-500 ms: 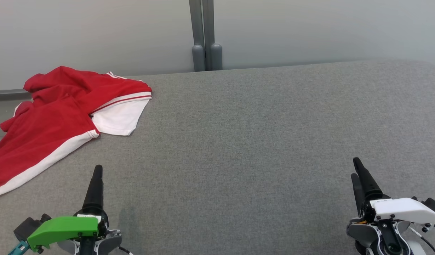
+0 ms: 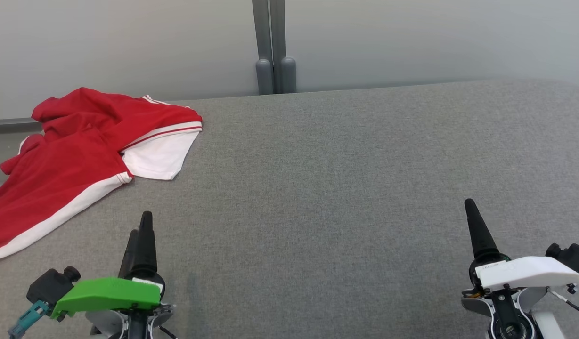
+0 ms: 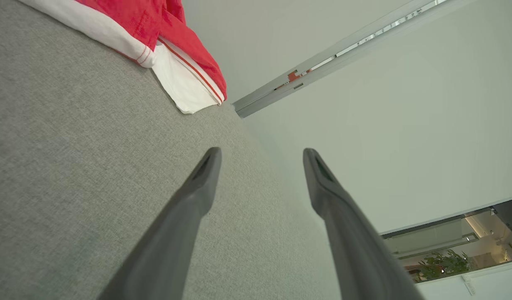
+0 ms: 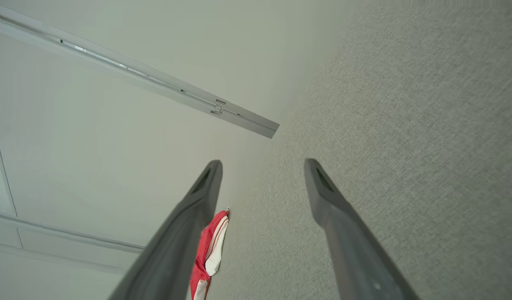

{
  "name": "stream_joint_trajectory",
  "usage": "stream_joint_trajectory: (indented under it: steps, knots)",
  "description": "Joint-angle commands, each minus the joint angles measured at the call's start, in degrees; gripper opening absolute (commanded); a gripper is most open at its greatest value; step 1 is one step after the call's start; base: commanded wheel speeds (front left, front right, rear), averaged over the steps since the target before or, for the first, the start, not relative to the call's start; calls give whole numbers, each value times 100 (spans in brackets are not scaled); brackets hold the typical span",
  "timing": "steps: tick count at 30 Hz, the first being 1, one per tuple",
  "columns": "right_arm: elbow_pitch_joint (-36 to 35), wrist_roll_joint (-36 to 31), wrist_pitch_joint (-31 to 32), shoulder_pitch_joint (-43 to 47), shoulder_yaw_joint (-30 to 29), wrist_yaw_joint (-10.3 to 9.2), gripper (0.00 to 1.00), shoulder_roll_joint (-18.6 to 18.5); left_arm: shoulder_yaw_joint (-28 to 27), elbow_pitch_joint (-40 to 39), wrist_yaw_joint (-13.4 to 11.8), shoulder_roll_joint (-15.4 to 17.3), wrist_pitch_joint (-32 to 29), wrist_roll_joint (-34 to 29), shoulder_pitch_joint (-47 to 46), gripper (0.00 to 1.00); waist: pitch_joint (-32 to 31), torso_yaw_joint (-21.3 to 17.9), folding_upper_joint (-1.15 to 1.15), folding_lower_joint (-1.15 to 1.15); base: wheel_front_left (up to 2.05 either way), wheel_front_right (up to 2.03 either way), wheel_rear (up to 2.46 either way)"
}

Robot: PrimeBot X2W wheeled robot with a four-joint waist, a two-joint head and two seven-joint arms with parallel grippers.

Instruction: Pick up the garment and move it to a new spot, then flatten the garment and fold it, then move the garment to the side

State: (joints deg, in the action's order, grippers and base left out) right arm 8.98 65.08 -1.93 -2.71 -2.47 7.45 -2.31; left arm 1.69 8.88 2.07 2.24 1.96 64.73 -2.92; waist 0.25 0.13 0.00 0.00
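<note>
The garment (image 2: 77,150) is a red shirt with white trim, crumpled at the far left of the grey fabric table (image 2: 317,188), part of it hanging over the left edge. It also appears in the left wrist view as the garment (image 3: 156,37) at the top left, and small in the right wrist view as the garment (image 4: 210,250). My left gripper (image 2: 141,226) stands open at the lower left, below and right of the shirt, apart from it. My right gripper (image 2: 473,212) stands open at the lower right. Nothing sits between the fingers (image 3: 197,191) of either one.
A pale wall runs behind the table, with a grey double post (image 2: 273,47) at the back centre. The table's far edge (image 2: 388,87) runs along the wall. Grey cloth surface stretches between the grippers and to the right.
My left gripper has shifted forward and a little right, turning slightly. The right gripper has moved up a bit and rotated. The garment lies as before.
</note>
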Motion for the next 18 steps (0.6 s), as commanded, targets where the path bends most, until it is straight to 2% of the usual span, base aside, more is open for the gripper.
stream_joint_trajectory:
  steps: [1,6,18]
  knots:
    - [-154,-301,-67,-19,39,2,100,-34,37,-113,-20,44,63,-370,-19,100,0,1,0,0,0,0,0]
    - [-268,-913,-169,13,137,2,100,-37,107,-134,-68,54,166,-1101,17,100,2,3,0,0,0,0,0]
    - [-407,-2042,-390,83,328,3,100,-44,235,-176,-145,58,383,-2231,111,100,1,2,0,0,0,0,0]
